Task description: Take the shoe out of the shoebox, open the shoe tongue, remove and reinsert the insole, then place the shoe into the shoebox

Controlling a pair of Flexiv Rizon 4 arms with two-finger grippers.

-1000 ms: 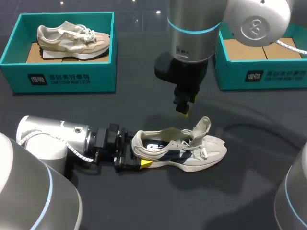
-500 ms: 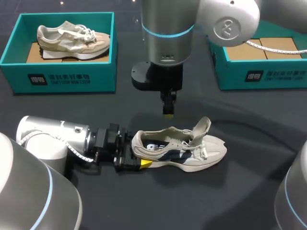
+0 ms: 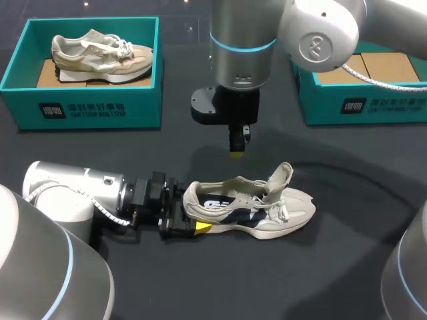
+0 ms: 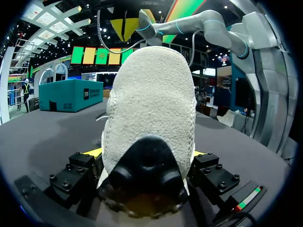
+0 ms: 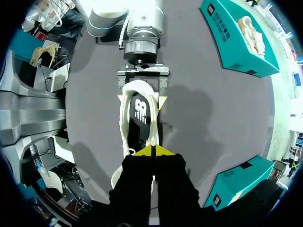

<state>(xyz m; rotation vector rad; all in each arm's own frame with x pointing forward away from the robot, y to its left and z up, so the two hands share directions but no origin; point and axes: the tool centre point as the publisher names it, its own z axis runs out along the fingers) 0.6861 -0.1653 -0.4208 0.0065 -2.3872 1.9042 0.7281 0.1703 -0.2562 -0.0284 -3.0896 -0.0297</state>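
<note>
Even overhead light falls on the dark matte surface. Soft shadows lie at 12 and 3 o'clock from the shoe. Pale glare sits on the casing of the right arm.

The cream shoe has navy side panels and pale laces, and its insole is black with white print. The table is dark charcoal. At ten o'clock, a teal box with dark print on its front and a brown cardboard floor holds a beige shoe with a white sole. At two o'clock, the second box is also teal, with brown inside. The left arm and right arm are silver-grey with light blue rings. The left gripper and right gripper are black with yellow tips.
</note>
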